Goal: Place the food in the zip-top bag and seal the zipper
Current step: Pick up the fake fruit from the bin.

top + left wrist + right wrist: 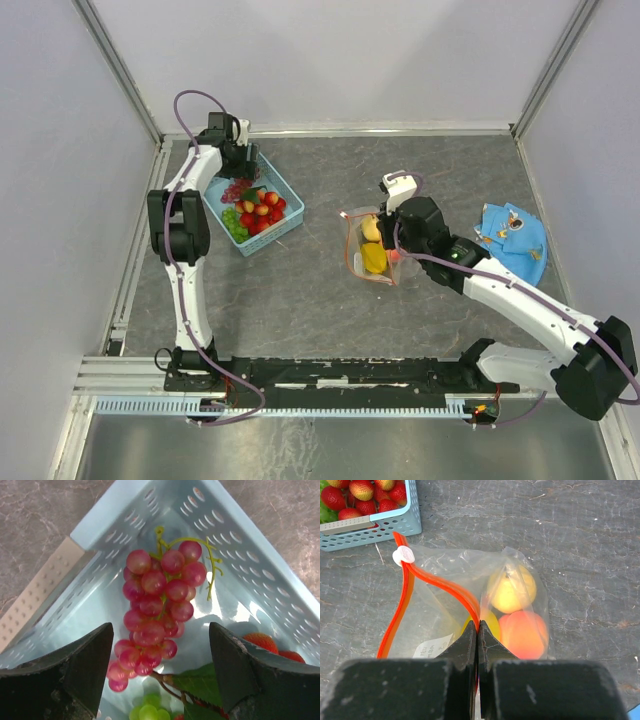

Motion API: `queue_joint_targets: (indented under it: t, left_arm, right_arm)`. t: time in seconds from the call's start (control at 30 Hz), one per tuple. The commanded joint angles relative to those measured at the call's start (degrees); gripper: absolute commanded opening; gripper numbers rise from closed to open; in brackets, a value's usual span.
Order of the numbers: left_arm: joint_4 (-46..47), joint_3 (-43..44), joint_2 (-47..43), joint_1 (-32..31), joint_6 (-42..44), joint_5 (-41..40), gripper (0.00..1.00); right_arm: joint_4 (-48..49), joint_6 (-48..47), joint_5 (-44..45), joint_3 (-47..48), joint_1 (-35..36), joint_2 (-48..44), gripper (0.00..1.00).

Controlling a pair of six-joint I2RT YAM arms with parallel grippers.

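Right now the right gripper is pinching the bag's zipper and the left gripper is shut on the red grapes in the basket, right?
Not quite: the left gripper is open over the red grapes in the basket, as the left wrist view shows. The right gripper does pinch the zipper.

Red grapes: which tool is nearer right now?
Left. The left tool is open straight over the grapes in the basket. The right tool is far off across the table, shut on the zipper of the bag.
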Motion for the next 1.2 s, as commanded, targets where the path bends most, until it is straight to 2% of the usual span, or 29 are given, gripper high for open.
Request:
queue_joint_targets:
  t: [0.0,0.3,0.5,0.7,0.83,1.03,1.17]
  left_arm:
    - [0.57,5.55,3.02,0.66,4.67,0.48,0.82]
    - [-0.79,5.84,8.13,0.9,4.94,1.22,0.76]
    - [-1.81,5.11,7.69,0.94,5.17,1.21,0.55]
    - [0.91,1.29,1.06,0.95,4.64,-0.76,0.35]
    - [2.55,-0.79,-3.39,0.94,3.64,-3.53,0.18]
    - [4.24,-2.6,-9.51,0.88,1.71,-5.56,0.07]
    - [5.49,-4.57,-14.16,0.94,0.24,-6.3,0.05]
  right_arm:
    - [3.42,0.49,-1.03,0.11,-0.01,1.02,0.02]
    - [3.83,0.58,-0.84,0.02,0.07,1.89,0.02]
    - [3.79,0.56,-0.82,0.01,-0.01,1.77,0.02]
    - [3.69,0.65,-0.48,-0.16,0.05,0.87,0.02]
    - [3.48,0.67,-0.4,-0.24,-0.02,0.59,0.02]
    - [3.2,0.6,-0.26,0.17,0.05,0.15,0.02]
    - [2.74,0.67,-0.33,0.56,0.02,-0.07,0.02]
